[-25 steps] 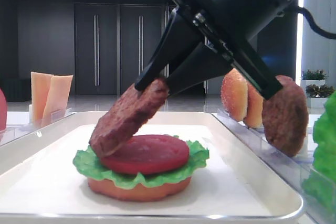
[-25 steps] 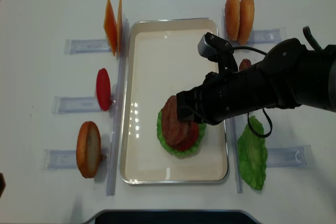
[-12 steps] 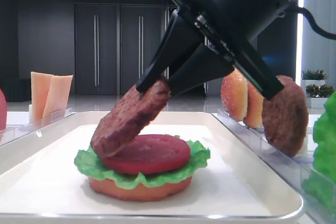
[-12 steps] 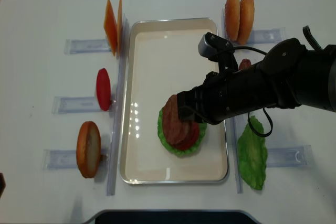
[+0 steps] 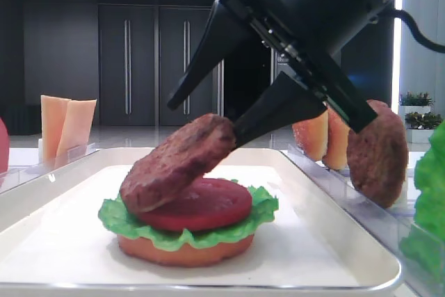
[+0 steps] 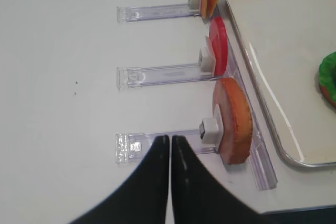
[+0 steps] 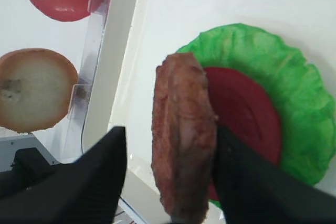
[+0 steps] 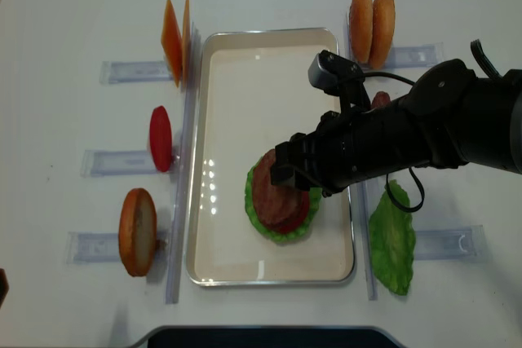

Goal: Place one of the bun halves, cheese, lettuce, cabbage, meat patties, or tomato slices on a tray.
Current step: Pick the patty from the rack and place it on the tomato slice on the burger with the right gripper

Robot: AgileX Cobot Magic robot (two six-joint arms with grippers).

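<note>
Patty [image 5: 177, 161] leans tilted on the tomato slice [image 5: 208, 203] of the stack on the tray [image 5: 327, 255], the right gripper [image 5: 222, 113] spread apart around it, so lifting straight up should let it settle flat; left gripper [image 6: 170, 153] is pressed together; no writing is readable.

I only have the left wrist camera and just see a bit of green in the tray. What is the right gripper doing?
Observer: The right gripper stands open, its jaws on either side of a meat patty.
Operator: Is the patty lying flat?
Observer: No, it is tilted, with its low end on the tomato slice and its high end raised between the jaws.
Operator: What is under the tomato?
Observer: Lettuce over a bun base, standing on the tray.
</note>
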